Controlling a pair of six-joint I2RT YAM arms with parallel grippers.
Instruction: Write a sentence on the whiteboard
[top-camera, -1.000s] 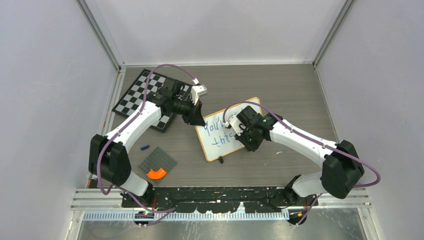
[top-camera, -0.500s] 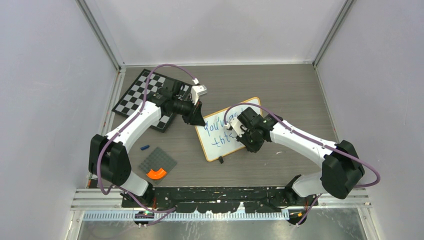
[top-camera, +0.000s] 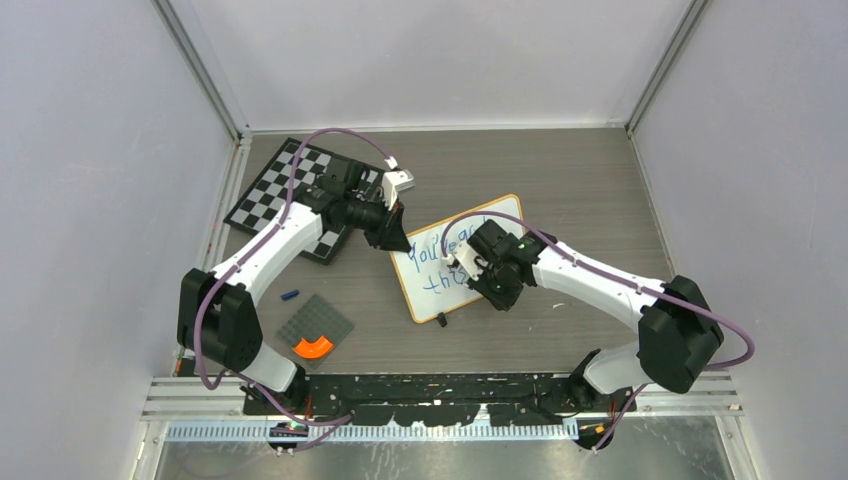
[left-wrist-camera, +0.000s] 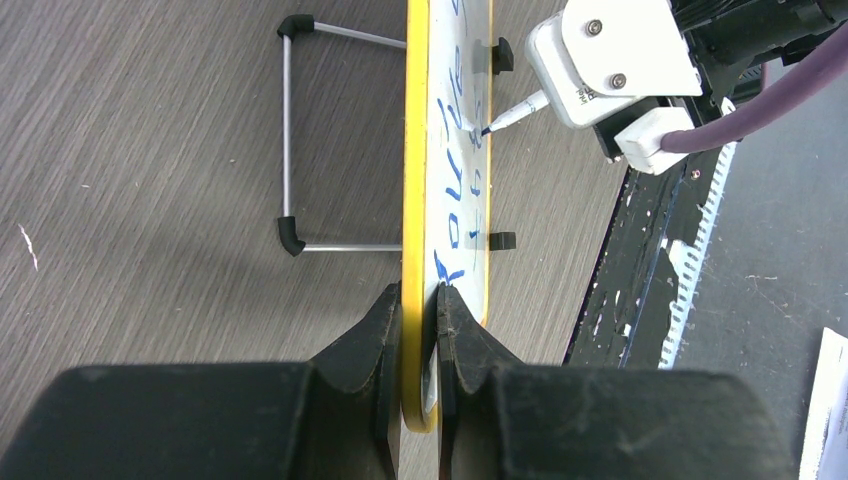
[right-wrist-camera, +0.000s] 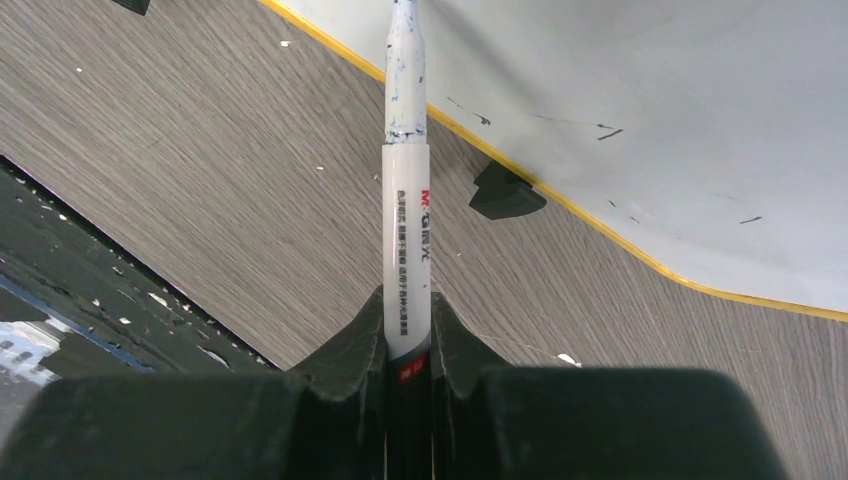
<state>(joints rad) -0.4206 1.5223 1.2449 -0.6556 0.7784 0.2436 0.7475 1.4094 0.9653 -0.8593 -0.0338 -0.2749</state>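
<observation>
The whiteboard (top-camera: 428, 272) has a yellowish frame and lies tilted at the table's middle, with blue handwriting on it. My left gripper (top-camera: 396, 240) is shut on its far-left edge; in the left wrist view the fingers (left-wrist-camera: 420, 300) pinch the frame of the board (left-wrist-camera: 455, 200) seen edge-on. My right gripper (top-camera: 480, 268) is over the board, shut on a white marker (right-wrist-camera: 408, 230). In the left wrist view the marker's tip (left-wrist-camera: 492, 127) touches the writing surface. In the right wrist view the board (right-wrist-camera: 640, 100) and one black clip foot (right-wrist-camera: 507, 192) show beyond my right gripper (right-wrist-camera: 408, 300).
A black-and-white chessboard (top-camera: 290, 195) lies at the far left, under the left arm. A grey baseplate (top-camera: 316, 322) with an orange piece (top-camera: 313, 347) and a small blue piece (top-camera: 290, 295) lie at the near left. A wire stand (left-wrist-camera: 290, 130) lies behind the board.
My right gripper has moved a little toward the near side across the board with the marker. My left gripper and the board have stayed put.
</observation>
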